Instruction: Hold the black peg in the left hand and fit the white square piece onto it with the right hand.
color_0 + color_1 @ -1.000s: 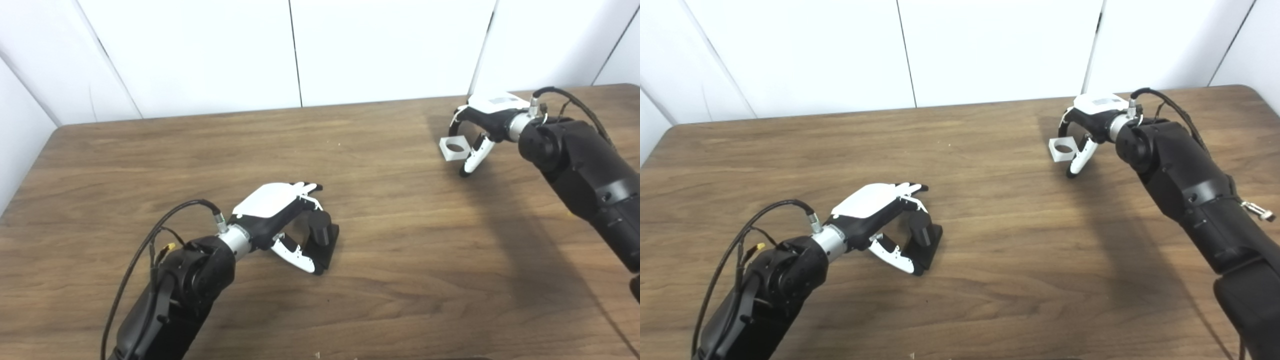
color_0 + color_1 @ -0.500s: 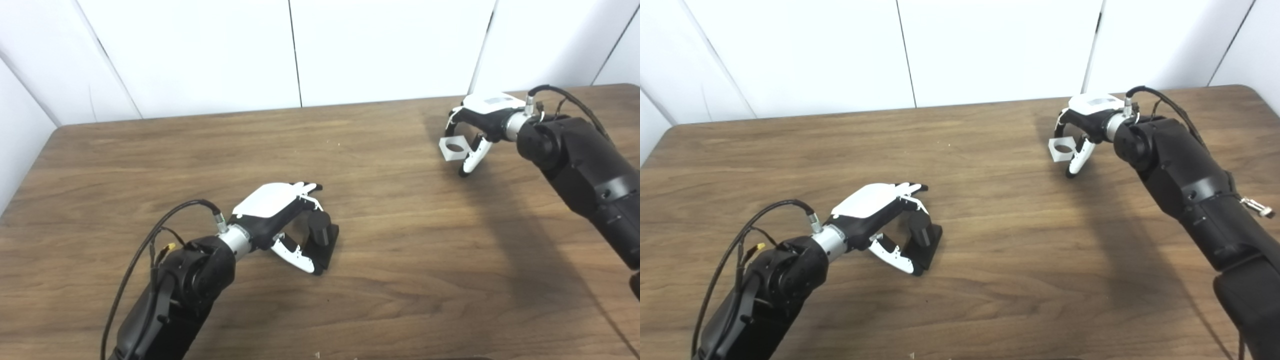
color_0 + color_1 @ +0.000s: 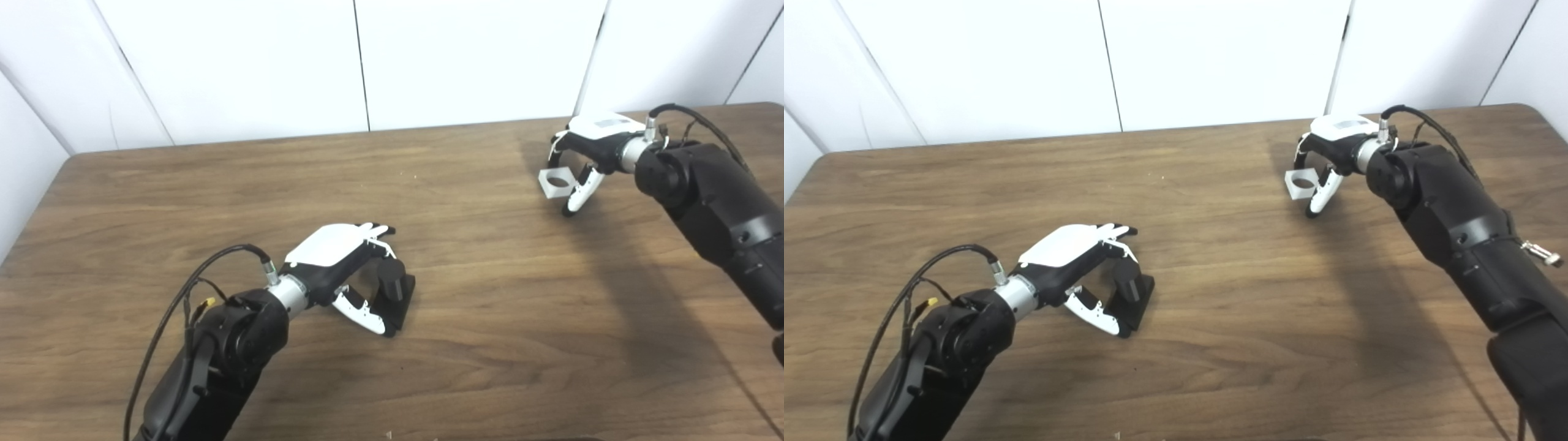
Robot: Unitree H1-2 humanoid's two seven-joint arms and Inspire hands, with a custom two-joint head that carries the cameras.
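- Left eye view: against the pictures from a second ago almost nothing is shifting; the right hand (image 3: 582, 162) is drifting only slightly around the white square piece (image 3: 556, 184), so the grasp is likely still settling and the carry toward the peg is not yet starting
- The left hand (image 3: 343, 269) is sitting half-curled around the black peg (image 3: 392, 278), which is standing upright on its base on the table (image 3: 490, 318); fingers and thumb are flanking it, though firm contact I cannot tell
- Right eye view: the right hand's fingers (image 3: 1303, 156) are arching over the piece and the thumb is pressing beside it, partly closed; the piece is sitting well apart from the peg (image 3: 1130, 282), near the table's far right
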